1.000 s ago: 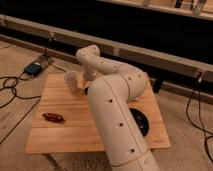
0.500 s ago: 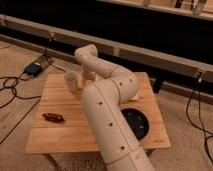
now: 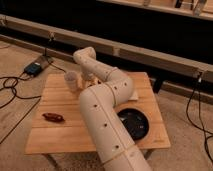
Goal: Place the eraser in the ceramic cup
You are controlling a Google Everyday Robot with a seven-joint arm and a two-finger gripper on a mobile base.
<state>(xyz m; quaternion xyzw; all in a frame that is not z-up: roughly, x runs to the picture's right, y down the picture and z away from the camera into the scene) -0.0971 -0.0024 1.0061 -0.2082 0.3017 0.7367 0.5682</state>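
One relation decides the move: the ceramic cup [image 3: 71, 80] stands upright just beside the gripper [image 3: 89, 78], at its nine o'clock, near the eleven o'clock corner of the wooden table [image 3: 55, 102]. The eraser is out of sight; whether the gripper holds it, I cannot tell.

arm [image 3: 106, 125] shifted over, dark bowl [image 3: 135, 124] more exposed, claw [image 3: 88, 76] beside ceramic cup [image 3: 71, 80]

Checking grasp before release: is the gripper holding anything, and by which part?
Cannot tell. The gripper is beside the cup, and its hold is hidden; no eraser is visible.
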